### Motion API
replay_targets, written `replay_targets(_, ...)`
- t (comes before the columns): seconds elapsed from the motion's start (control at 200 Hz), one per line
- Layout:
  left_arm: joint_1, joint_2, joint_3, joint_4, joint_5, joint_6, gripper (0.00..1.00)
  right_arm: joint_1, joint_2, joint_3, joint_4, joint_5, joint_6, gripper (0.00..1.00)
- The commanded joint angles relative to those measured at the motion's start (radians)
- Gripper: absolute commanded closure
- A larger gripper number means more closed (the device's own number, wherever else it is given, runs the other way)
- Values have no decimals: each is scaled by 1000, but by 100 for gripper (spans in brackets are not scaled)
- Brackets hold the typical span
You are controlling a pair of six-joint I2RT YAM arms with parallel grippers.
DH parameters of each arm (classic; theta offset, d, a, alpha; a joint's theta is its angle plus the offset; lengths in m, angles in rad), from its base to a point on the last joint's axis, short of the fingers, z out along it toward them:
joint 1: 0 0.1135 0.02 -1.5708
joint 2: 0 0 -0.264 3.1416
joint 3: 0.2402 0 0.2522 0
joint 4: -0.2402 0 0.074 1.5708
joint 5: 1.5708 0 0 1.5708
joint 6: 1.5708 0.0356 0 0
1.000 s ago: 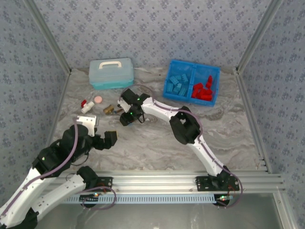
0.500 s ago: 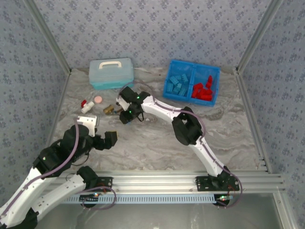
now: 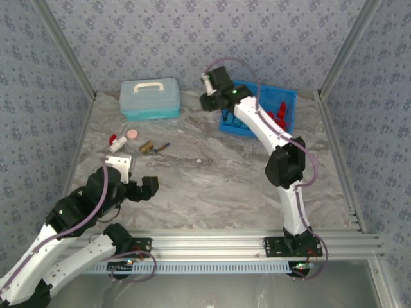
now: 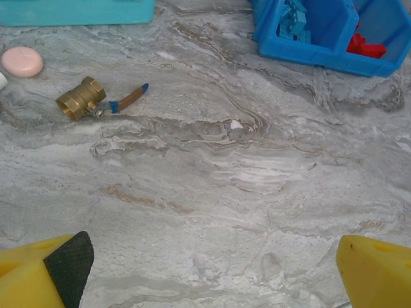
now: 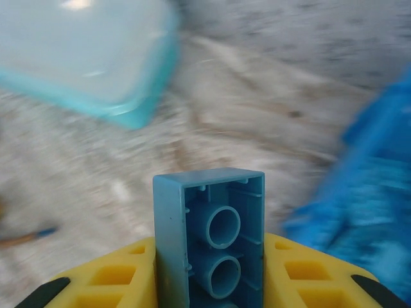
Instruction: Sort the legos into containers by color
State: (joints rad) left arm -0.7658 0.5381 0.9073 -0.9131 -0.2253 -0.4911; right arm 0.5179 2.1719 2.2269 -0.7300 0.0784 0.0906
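Observation:
My right gripper (image 5: 210, 277) is shut on a light blue lego (image 5: 209, 237) whose hollow underside faces the camera. From above, that right gripper (image 3: 209, 99) hangs raised just left of the bright blue tray (image 3: 292, 96). The tray's left compartment holds light blue legos (image 3: 235, 119) and its right one red legos (image 3: 276, 120); my arm hides part of the tray. In the left wrist view the tray (image 4: 321, 54) sits at the top right with blue legos (image 4: 292, 18) and red legos (image 4: 365, 46). My left gripper (image 4: 215, 269) stands open over bare table, at the near left (image 3: 135, 174).
A pale turquoise case (image 3: 149, 97) with a white handle stands at the back left. In front of it lie a red-and-white capped item (image 3: 115, 141), a pink disc (image 3: 132, 134) and a brass valve (image 3: 149, 147). Patterned walls close in the marble table (image 3: 212, 179).
My right arm has lifted from the table beside the brass valve and swung back and right to the tray's left edge, carrying the light blue lego. The left arm has not moved.

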Motion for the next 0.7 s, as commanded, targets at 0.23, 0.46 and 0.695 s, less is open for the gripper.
replay_targets(0.23, -1, 11, 2, 24, -26, 13, 1, -185, 219, 263, -95, 126, 77, 65)
replay_targets(0.46, -1, 16, 4, 24, -33, 17, 1, -231, 300, 264, -97, 105, 108, 63)
replay_targets(0.695, -1, 19, 2, 25, -25, 14, 1, -251, 334, 278, -112, 48, 131, 47)
